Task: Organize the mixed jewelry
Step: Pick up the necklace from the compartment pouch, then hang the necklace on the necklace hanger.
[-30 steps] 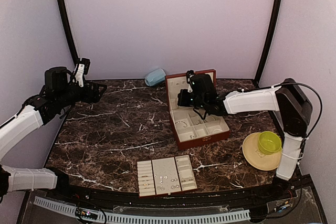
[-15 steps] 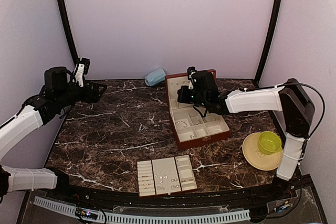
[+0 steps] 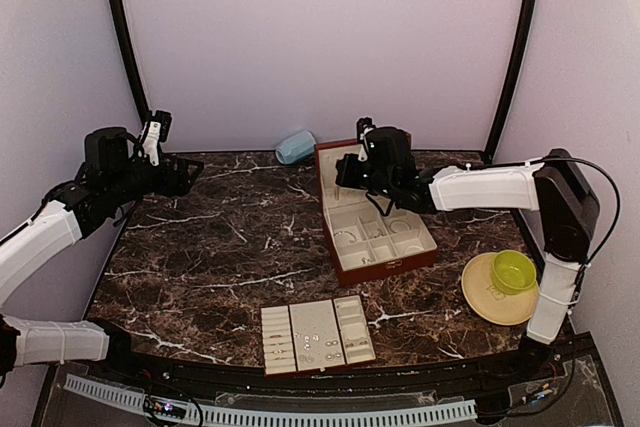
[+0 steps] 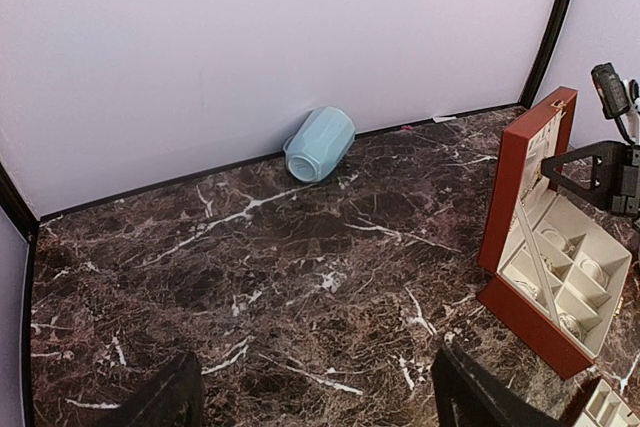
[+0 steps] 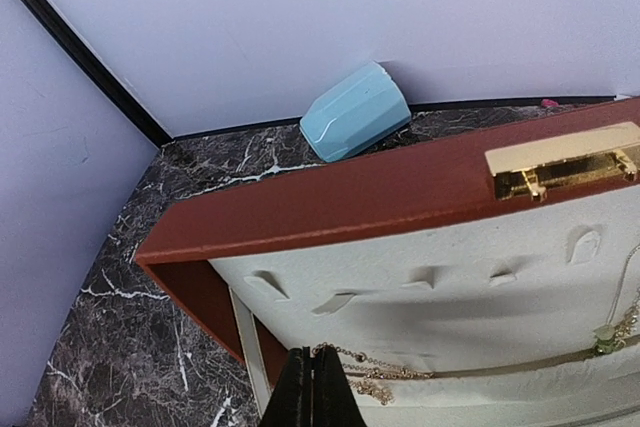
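A red-brown jewelry box [image 3: 383,259] stands open at the back centre, its cream lid upright. My right gripper [image 5: 312,355] is shut on a thin gold chain [image 5: 400,365], part of the mixed jewelry, which trails right across the lid lining [image 5: 420,247]. From above, that gripper [image 3: 347,179] is at the lid's inner face. Small rings [image 4: 592,269] lie in the box compartments. More tiny pieces [image 3: 312,340] rest on the cream-lined tray [image 3: 275,332] at the front. My left gripper [image 4: 315,405] hangs open over bare marble at the far left [image 3: 186,173], holding nothing.
A pale blue cup [image 3: 295,147] lies on its side by the back wall, just left of the box lid. A yellow plate [image 3: 485,297] carrying a green bowl [image 3: 513,270] sits at the right edge. Another chain with a green pendant [image 5: 605,335] hangs in the lid.
My right gripper has risen and moved back from over the compartments toward the upright lid, staying shut. The left arm has not moved.
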You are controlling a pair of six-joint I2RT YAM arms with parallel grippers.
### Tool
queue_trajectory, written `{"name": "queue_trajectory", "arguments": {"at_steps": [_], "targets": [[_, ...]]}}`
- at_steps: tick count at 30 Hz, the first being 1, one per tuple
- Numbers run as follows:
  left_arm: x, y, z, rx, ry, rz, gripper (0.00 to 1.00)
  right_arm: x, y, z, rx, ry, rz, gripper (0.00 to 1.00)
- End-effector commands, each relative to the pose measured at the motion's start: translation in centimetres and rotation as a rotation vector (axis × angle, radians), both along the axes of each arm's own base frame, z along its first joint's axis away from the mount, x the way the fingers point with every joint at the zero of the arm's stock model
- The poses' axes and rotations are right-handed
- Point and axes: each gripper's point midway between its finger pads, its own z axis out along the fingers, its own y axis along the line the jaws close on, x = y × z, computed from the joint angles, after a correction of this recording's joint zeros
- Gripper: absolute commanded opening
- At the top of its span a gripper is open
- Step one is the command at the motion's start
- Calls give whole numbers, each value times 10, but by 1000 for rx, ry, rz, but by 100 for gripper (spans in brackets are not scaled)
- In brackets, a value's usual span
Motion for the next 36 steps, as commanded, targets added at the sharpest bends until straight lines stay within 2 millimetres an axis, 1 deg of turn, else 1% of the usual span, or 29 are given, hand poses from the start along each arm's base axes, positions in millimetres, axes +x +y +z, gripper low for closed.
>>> {"name": "queue_trajectory", "arguments": {"at_steps": [1,5,10,18,25,36], "targets": [[-4,1,2,-4,-8,-3,81,8,0,40,68,-74,-16,0],[-4,1,2,-4,-7,-4,82,9,-1,42,71,-79,-21,0],[-4,1,1,-3,-5,-3,81,13,-7,44,71,-80,-48,0],[-3,1,1,-3,-2,-3,81,19,-8,51,81,-92,-56,0],[-3,1,1,-3,-4,-3,82,23,-7,48,80,-84,-57,0],[-3,1,1,-2,-3,-3,82,26,2,41,59,-59,-15,0]]}}
